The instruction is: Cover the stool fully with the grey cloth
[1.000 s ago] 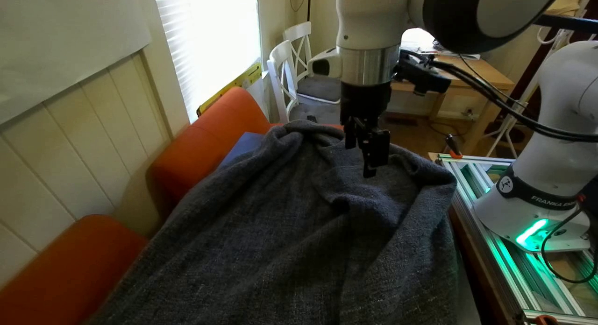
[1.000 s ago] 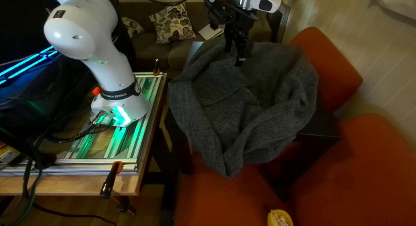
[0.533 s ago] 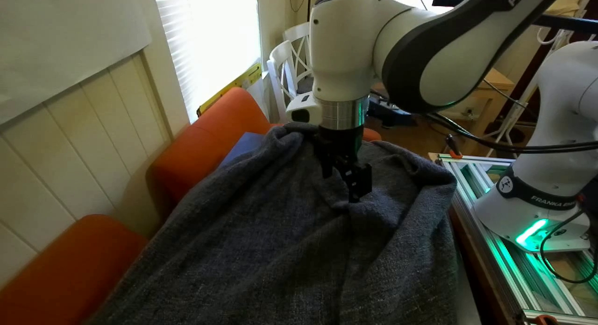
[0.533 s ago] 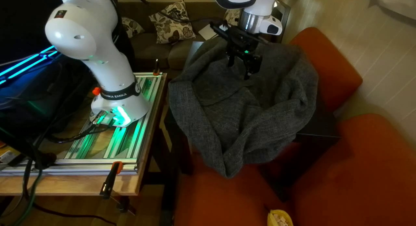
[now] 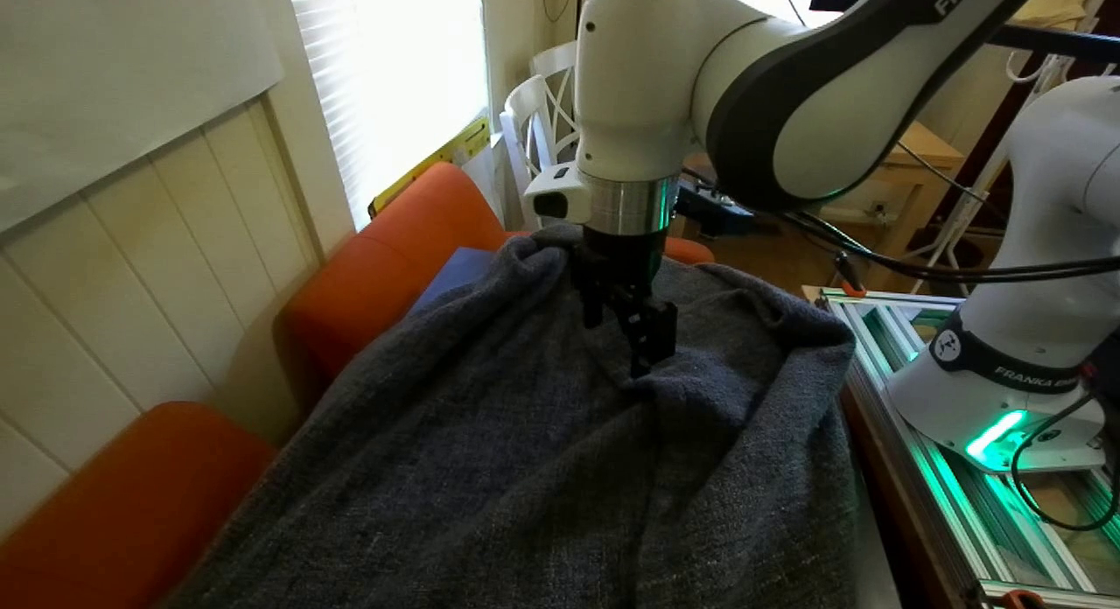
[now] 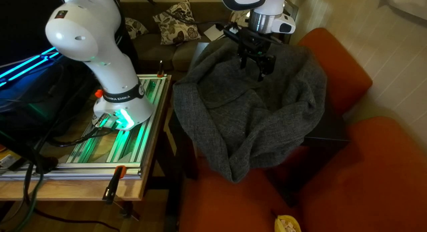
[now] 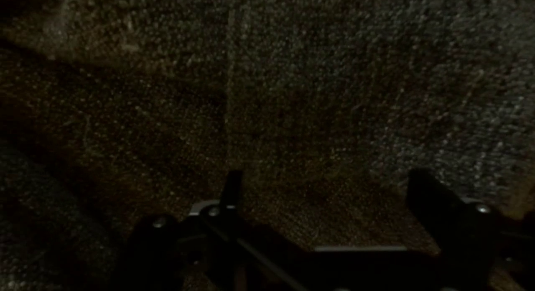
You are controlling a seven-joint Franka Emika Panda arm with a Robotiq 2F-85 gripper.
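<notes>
Panelled wall (image 5: 157, 294), bright window (image 5: 398, 75). Gripper (image 7: 326, 177) has dropped toward rumpled grey cloth (image 5: 525, 451), fingers (image 7: 432, 195) apart; cloth unmoved, black stool (image 6: 230, 202) partly bare. Probably lining up grasp; covering unfinished.

1. Daylight blazes in at the window (image 5: 398, 84), burning out to pure white!
2. Down at the robot's base (image 5: 923, 395), a green lamp (image 5: 996, 433) flares in both exterior views, its tint spilling along the metal rails (image 6: 116, 148).
3. Blue light strips (image 6: 30, 67) cut through deep black in an exterior view, a dim, warm picture elsewhere.
4. The grey cloth (image 5: 481, 443) catches a faint bluish sheen on its folds.
5. Over to the wrist view: very dark, grainy, the weave soft, the gripper (image 7: 326, 174) almost pure silhouette, pinpoint glints on its screws (image 7: 482, 208).
</notes>
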